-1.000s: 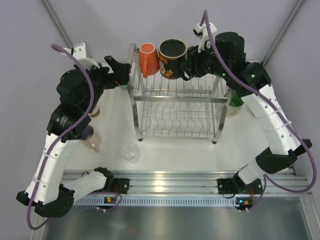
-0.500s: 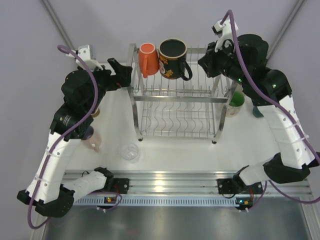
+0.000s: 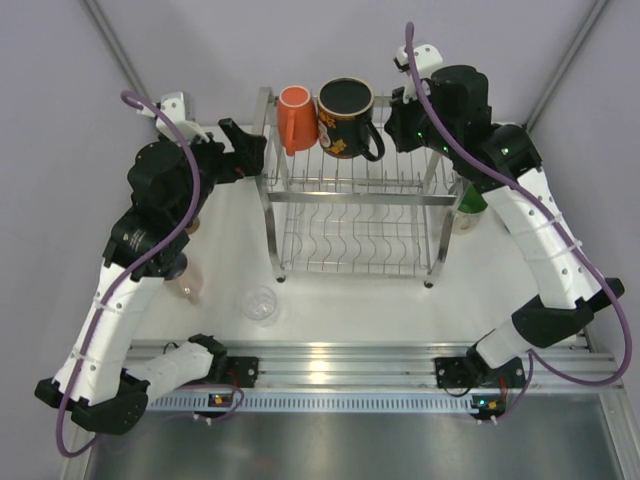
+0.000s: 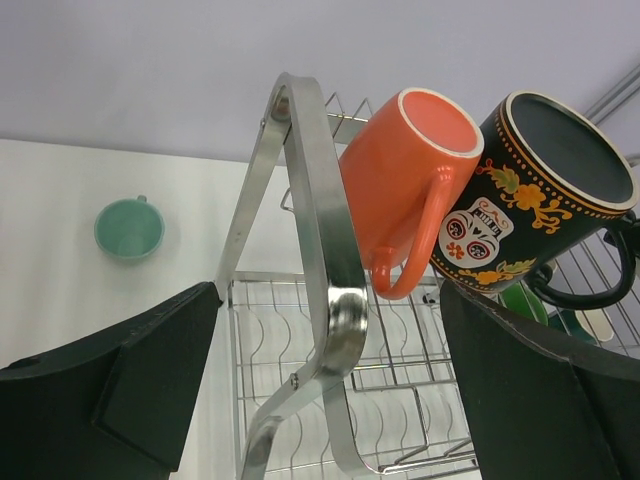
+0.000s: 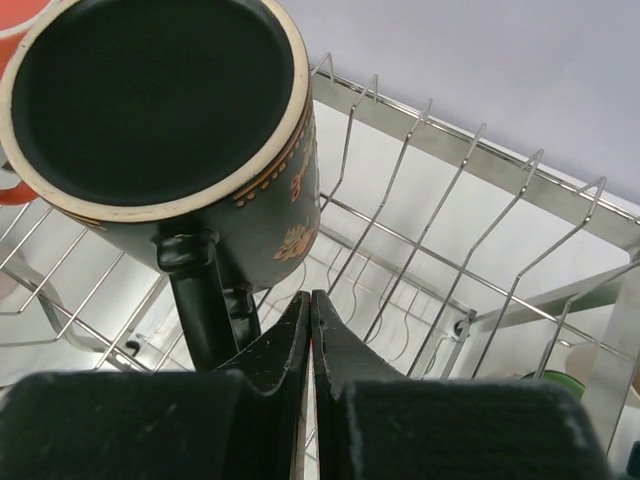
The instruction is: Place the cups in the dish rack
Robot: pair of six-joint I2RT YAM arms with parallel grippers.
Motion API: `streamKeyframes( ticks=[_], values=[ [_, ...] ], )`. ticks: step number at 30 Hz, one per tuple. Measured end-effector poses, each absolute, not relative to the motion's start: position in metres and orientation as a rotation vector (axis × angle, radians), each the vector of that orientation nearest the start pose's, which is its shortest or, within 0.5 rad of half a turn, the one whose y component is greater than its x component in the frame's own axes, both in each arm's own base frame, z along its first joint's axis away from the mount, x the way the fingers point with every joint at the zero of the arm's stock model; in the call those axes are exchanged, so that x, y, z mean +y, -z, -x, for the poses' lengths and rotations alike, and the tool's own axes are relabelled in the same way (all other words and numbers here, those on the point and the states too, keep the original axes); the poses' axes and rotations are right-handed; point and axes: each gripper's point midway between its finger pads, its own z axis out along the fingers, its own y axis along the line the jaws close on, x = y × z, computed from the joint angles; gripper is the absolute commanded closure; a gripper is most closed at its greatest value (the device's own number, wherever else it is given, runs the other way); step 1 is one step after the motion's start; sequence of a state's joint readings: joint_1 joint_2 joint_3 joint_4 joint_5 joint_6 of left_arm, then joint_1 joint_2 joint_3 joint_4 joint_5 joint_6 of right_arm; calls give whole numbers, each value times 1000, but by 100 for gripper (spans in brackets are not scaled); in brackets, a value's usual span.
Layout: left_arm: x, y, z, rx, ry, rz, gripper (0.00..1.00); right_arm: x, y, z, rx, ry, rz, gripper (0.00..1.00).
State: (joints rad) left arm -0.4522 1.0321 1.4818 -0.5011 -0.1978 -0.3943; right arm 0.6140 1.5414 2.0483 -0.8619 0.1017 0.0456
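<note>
Cups come first: we see an orange mug (image 3: 294,115) and a big black mug with skull and flower pictures (image 3: 345,110). They sit side by side at the far edge of the top shelf of the shiny two-shelf wire dish rack (image 3: 350,197). The black mug's open mouth faces up, and its handle (image 3: 372,145) points toward our right arm.

More cups are on the white table (image 3: 340,300). A clear cup (image 3: 261,303) stands in front of the rack. A pinkish cup (image 3: 188,290) is partly hidden by our left arm. A green cup (image 3: 470,203) is just beside the rack's right post. A small teal cup (image 4: 129,228) sits to the left of the rack.

Our right gripper (image 5: 310,315) is just beside the black mug's handle, with its fingers pressed together and nothing between them. Our left gripper (image 4: 330,300) is at the rack's far left corner. Its fingers are spread wide, and a thick steel post (image 4: 320,230) shows between them.
</note>
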Motion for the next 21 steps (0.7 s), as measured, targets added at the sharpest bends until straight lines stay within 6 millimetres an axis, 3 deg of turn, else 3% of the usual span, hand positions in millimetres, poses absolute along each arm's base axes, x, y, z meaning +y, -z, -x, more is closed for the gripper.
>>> streamKeyframes(
  ticks=[11,21],
  values=[
    [-127,-438,-304,1665,493,117,2,264,-417,-323,1883,-444,557,100],
    [-130,-437,-304,1666,512,126,2,283,-417,-307,1880,-480,580,100]
  ],
)
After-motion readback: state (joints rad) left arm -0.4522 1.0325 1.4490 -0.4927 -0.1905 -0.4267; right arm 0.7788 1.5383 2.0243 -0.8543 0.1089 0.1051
